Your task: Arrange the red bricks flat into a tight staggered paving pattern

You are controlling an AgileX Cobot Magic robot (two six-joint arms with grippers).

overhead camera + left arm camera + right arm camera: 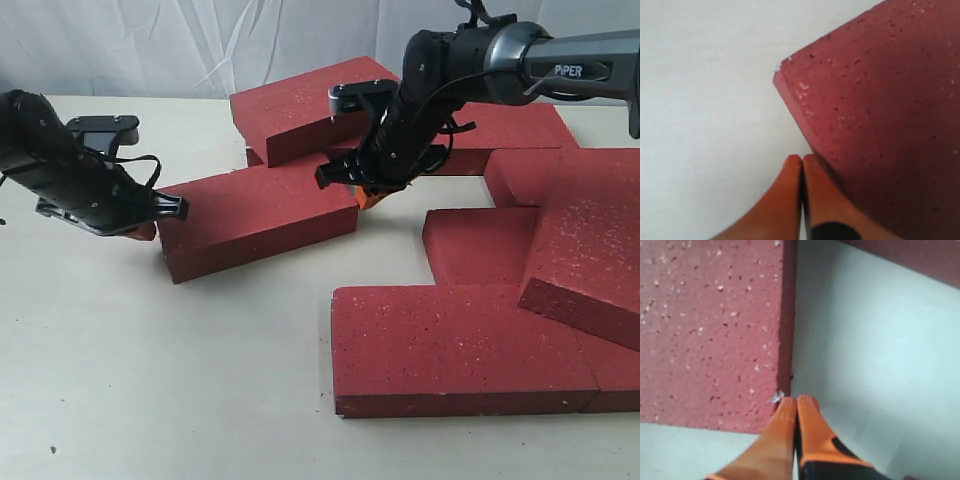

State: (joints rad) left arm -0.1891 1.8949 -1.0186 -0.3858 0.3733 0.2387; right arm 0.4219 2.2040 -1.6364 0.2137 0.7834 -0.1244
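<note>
Several dark red speckled bricks lie on the pale table. One loose red brick (255, 215) lies flat at centre left. My left gripper (148, 232) is shut with its orange fingertips against that brick's left end (880, 115). My right gripper (366, 197) is shut and presses at the same brick's right end corner (715, 330). Another brick (305, 105) leans tilted at the back. At the front right, flat bricks (455, 345) form a paved group, with one brick (590, 255) resting tilted on top.
More flat bricks (520, 140) lie at the back right under the right arm. A bare patch of table (455, 190) opens between the back bricks and the front group. White cloth hangs behind the table.
</note>
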